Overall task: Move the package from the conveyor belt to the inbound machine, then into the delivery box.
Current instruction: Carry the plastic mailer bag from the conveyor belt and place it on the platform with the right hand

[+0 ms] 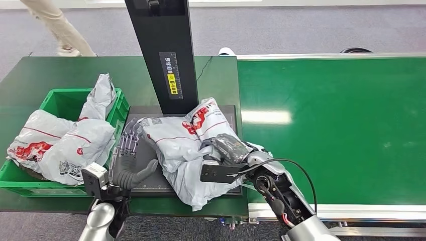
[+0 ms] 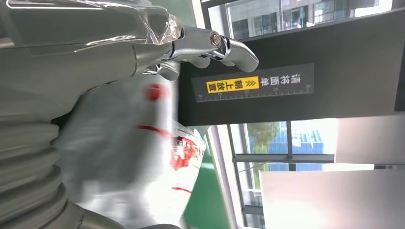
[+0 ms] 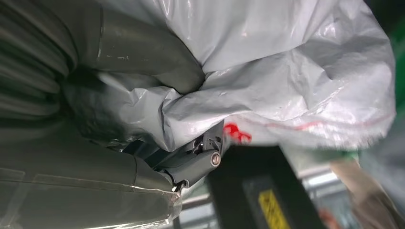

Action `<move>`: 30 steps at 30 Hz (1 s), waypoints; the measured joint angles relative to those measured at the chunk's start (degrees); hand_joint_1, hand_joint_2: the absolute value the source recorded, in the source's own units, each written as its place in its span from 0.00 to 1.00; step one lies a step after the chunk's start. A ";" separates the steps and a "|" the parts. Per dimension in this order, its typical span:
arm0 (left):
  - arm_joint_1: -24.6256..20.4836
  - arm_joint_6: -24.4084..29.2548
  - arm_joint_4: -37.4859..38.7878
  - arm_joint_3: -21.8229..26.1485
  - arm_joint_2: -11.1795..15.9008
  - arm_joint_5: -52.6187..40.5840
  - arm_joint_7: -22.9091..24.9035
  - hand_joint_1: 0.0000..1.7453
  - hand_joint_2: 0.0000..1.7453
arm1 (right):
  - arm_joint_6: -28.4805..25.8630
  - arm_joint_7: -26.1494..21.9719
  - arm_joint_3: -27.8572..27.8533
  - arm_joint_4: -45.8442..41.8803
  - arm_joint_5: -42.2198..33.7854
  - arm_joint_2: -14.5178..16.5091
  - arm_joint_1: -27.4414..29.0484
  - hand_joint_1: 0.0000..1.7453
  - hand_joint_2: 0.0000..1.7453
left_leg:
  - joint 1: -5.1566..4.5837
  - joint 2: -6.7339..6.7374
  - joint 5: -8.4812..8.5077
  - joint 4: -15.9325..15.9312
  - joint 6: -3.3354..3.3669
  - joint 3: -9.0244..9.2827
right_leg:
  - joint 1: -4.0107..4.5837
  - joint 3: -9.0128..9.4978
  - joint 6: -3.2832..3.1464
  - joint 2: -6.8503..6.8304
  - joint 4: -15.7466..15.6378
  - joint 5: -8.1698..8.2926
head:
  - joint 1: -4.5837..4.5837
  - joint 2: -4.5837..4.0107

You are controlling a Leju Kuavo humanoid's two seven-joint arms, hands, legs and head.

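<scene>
A green box (image 1: pixel 56 103) sits on the left side of the table (image 1: pixel 30 75). Two grey bags are in it. One big bag (image 1: pixel 60 143) lies on top and hangs over the near edge. The other bag (image 1: pixel 102 93) stands up at the back corner of the box.

The package (image 1: pixel 183 145) is a grey bag with red print. It is held up above the dark plate of the machine (image 1: pixel 155 165), just beside the box. A black post (image 1: pixel 163 50) with a yellow label stands behind it.

The right hand (image 1: pixel 228 150) grips the package on its right side. In the right wrist view, the thumb (image 3: pixel 157 57) and fingers (image 3: pixel 200 160) pinch the crumpled plastic.

The left hand (image 1: pixel 128 150) is held up above the plate with its fingers spread, holding nothing. It touches the left edge of the package.

The green belt (image 1: pixel 341 130) lies to the right of the machine.

A person's legs (image 1: pixel 55 22) show on the floor past the table.
</scene>
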 joint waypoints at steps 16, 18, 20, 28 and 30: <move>-3.49 1.00 3.09 -1.07 -0.13 1.00 1.22 0.00 1.00 | 7.30 4.65 18.76 20.62 4.11 4.78 -13.24 1.00 1.00 | 0.01 0.06 0.01 0.00 -0.01 0.10 | 0.01 0.03 -0.01 0.05 0.01 0.01 | -0.01 0.00; -3.49 1.09 3.17 -1.10 -0.14 1.02 1.31 0.00 1.00 | 7.59 4.01 19.53 21.19 3.95 4.96 -13.74 1.00 1.00 | 0.01 0.05 0.01 0.00 -0.01 0.13 | 0.01 0.06 -0.01 0.05 0.01 0.01 | -0.01 0.00; -3.44 1.24 3.18 -1.15 -0.13 1.07 1.40 0.00 1.00 | 7.08 2.02 20.42 21.46 3.13 5.06 -14.00 1.00 1.00 | 0.01 0.05 0.01 0.00 -0.01 0.16 | 0.01 0.09 -0.01 0.05 0.01 0.01 | 0.00 0.00; -2.08 1.82 2.87 -1.44 0.24 1.58 1.51 0.00 1.00 | 0.93 -2.26 22.12 19.47 -1.21 4.61 -13.09 0.00 1.00 | 0.01 0.03 0.01 0.00 -0.01 0.13 | 0.02 0.07 -0.01 0.04 0.01 0.00 | 0.01 0.00; -1.74 1.84 2.64 -1.43 0.39 1.68 1.51 0.00 1.00 | -0.86 -1.95 22.12 18.66 -1.99 4.28 -12.91 0.00 1.00 | 0.01 0.03 0.00 0.00 -0.01 0.12 | 0.01 0.07 -0.01 0.04 0.01 0.00 | 0.00 0.00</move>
